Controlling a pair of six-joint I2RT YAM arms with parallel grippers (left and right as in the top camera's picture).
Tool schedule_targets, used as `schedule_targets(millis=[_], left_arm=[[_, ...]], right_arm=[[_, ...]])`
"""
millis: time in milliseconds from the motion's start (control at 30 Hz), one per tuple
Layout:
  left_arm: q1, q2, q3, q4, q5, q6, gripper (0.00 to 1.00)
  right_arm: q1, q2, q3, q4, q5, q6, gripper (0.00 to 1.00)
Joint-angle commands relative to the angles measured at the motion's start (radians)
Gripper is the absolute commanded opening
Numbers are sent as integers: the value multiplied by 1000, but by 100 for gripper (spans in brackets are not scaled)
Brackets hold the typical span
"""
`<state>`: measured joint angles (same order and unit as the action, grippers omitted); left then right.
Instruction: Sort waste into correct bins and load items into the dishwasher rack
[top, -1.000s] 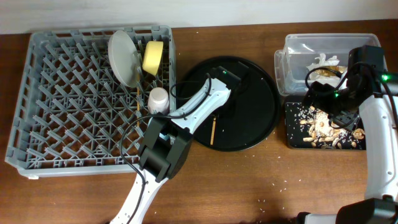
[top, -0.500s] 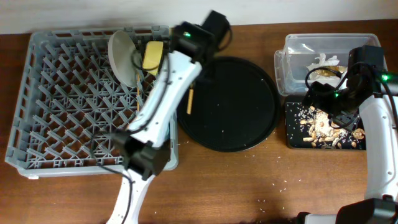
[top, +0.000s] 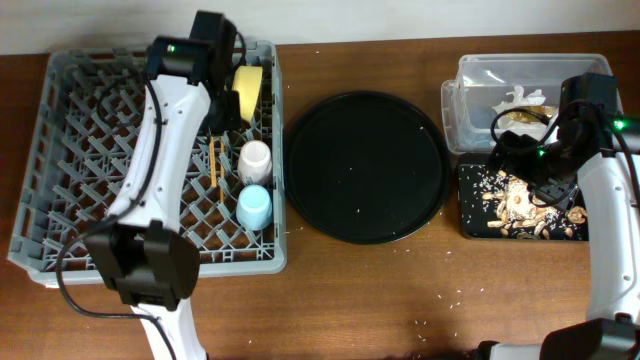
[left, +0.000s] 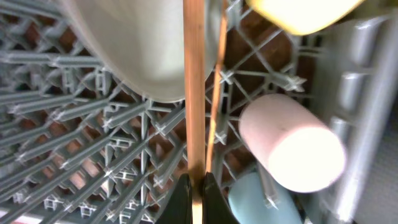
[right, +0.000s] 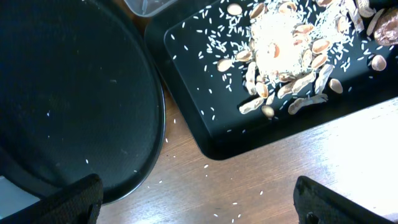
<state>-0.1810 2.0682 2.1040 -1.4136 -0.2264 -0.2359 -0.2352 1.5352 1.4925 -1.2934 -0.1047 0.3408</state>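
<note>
Overhead and wrist views show the dishwasher rack (top: 90, 200) holding plate (left: 124, 50), yellow bowl (top: 247, 90), pink cup (top: 256, 160), blue cup (top: 254, 208) and one chopstick (top: 214, 165). Right of the rack, waste (top: 515, 205) lies binned. Left gripper (left: 198, 186) pinches the last chopstick (left: 194, 93) over the rack; right gripper (right: 196, 186) gapes empty. Nearly done.

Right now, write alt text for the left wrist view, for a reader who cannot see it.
The left gripper is shut on a wooden chopstick that runs up the frame over the grey dishwasher rack. A pale plate stands at upper left, a pink cup lies at right, with a yellow bowl above it and a light blue cup below.
</note>
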Motion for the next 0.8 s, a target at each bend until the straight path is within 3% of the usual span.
schedule_targets(millis=[0, 133, 267, 300, 533, 767], left_arm=[[53, 5, -138, 75, -6, 30, 0], [72, 6, -190, 122, 5, 129, 2], [72, 5, -192, 123, 13, 136, 36], [72, 5, -192, 123, 27, 137, 40], [73, -11, -118, 14, 117, 102, 41], [72, -148, 258, -249, 134, 102, 40]], right_arm=[[-2, -8, 11, -1, 12, 5, 98], [-2, -8, 11, -1, 12, 5, 98], [-2, -8, 11, -1, 12, 5, 98], [-2, -8, 11, -1, 12, 5, 99], [-2, -8, 11, -1, 12, 5, 99], [-2, -8, 11, -1, 12, 5, 98]])
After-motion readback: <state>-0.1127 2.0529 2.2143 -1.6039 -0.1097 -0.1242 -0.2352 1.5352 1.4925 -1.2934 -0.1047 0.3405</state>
